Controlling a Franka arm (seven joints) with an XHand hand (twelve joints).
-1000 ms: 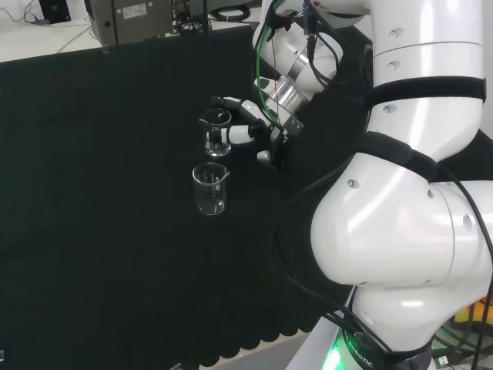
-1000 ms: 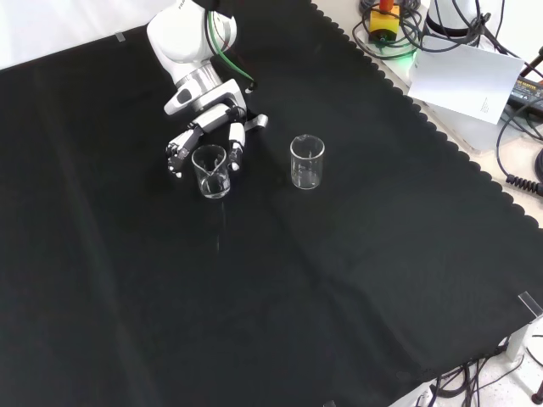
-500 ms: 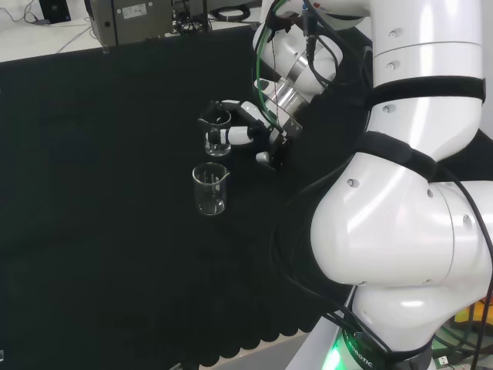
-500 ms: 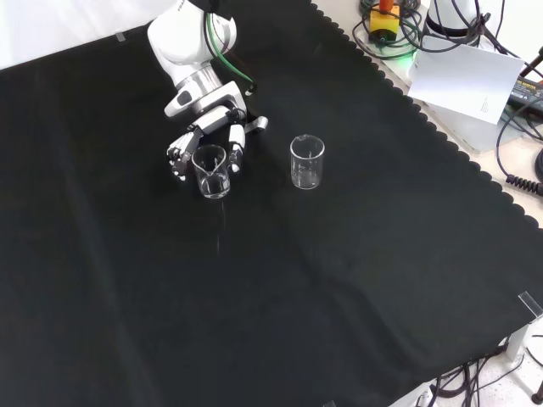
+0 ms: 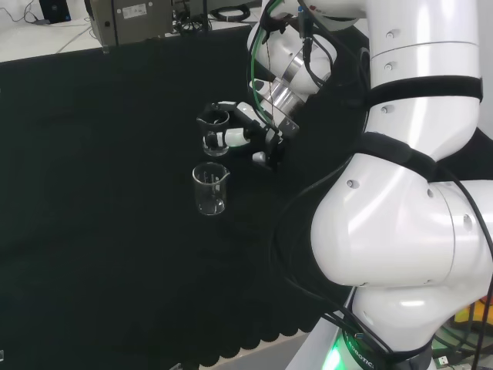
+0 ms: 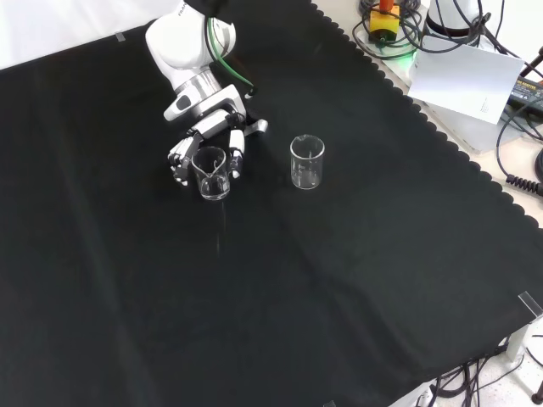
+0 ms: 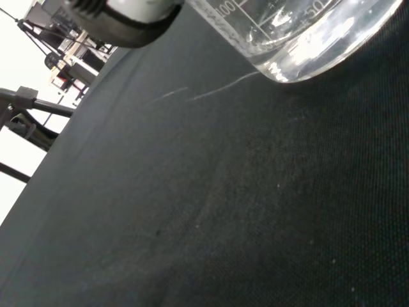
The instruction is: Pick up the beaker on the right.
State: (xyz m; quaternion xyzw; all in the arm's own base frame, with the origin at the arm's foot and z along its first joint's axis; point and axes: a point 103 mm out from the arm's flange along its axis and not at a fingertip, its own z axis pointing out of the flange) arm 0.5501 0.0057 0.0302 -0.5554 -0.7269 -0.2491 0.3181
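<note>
Your hand (image 6: 206,148) has its fingers curled round the beaker (image 6: 212,173), which in the front view sits at about ten o'clock from the cloth's (image 6: 280,297) middle. A second beaker (image 6: 307,162) stands apart at its three o'clock. The grasp looks about made; the wrist view shows the base (image 7: 307,48) at the cloth, so the lift remains.

Up behind the arm's base, the head camera looked down over the big white links at the black cloth (image 5: 92,200), bench equipment along its far edge. The front camera sat opposite, high, tilted down, taking in almost the whole cloth and its scalloped border. Both caught the same pair of clear beakers, the hand (image 5: 250,135) at the farther beaker (image 5: 215,132). The wrist camera rode low, right against that beaker's base (image 7: 300,45), skimming the weave toward the room beyond.
</note>
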